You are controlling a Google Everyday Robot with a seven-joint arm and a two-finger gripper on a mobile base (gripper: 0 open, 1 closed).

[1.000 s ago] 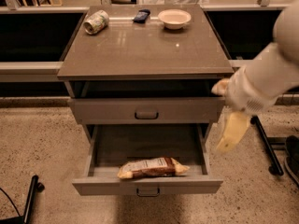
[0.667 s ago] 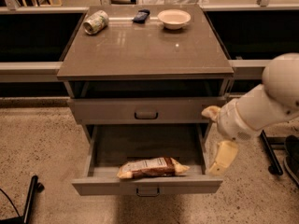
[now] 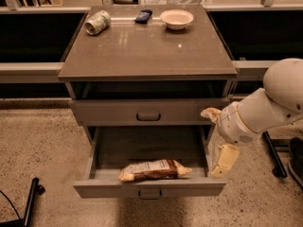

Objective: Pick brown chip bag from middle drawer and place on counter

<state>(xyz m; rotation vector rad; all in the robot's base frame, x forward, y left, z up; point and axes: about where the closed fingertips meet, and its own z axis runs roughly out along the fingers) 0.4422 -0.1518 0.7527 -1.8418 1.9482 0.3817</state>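
Speckled floor surrounds the cabinet, and the drawer (image 3: 94, 151) stands pulled open at six o'clock. The bag (image 3: 155, 169) lies lengthwise inside, close against the front wall. The gripper (image 3: 213, 142) hangs at the drawer's three o'clock, just outside its right wall, with its two fingers spread wide and holding nothing.

To do the reach well, I judge it should rise over that wall, swing toward nine o'clock, then come down across the bag's narrow width. The bag crumples, so a mid-body pinch looks safest. Clearance is tight under the closed front (image 3: 113, 111) above. The counter (image 3: 142, 51) has bare room toward six o'clock, while the can (image 3: 97, 21) and bowl (image 3: 176, 18) sit along twelve.
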